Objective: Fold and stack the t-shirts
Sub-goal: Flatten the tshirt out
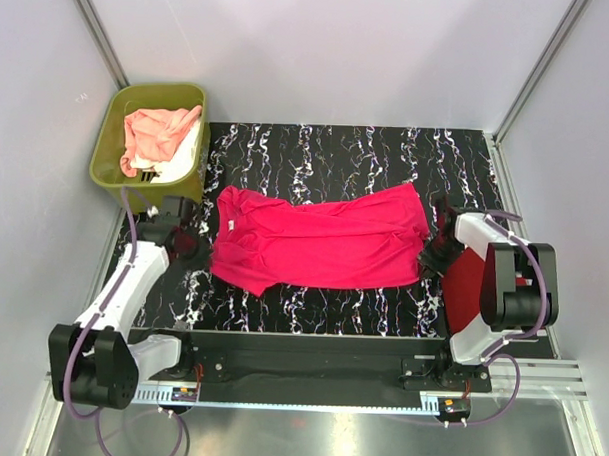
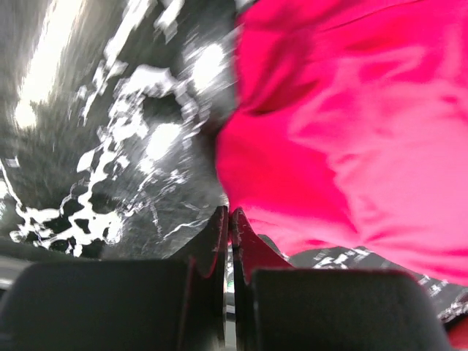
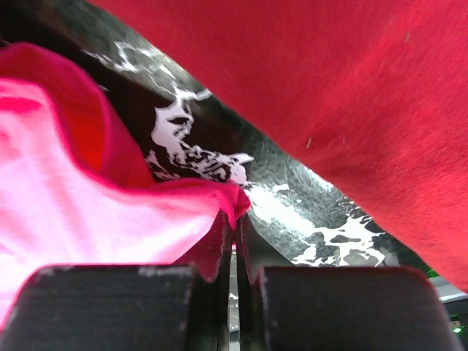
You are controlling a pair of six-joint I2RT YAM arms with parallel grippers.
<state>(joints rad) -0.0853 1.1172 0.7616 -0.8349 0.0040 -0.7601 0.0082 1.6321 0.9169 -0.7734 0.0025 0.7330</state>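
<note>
The right pincer (image 3: 234,219) is clamped on the hem of the hot pink t-shirt (image 1: 324,244) at its right end, where cloth bunches at the tips. The left pincer (image 2: 228,219) is closed too, tips against that shirt's left edge; whether cloth is caught there I cannot tell. The shirt lies spread on the black marbled tabletop (image 1: 337,154). Just right of it lies the darker red t-shirt (image 1: 462,289). Beyond its left end stands the olive tub (image 1: 105,166), holding the peach-pink t-shirt (image 1: 158,131) and the white t-shirt (image 1: 190,149).
</note>
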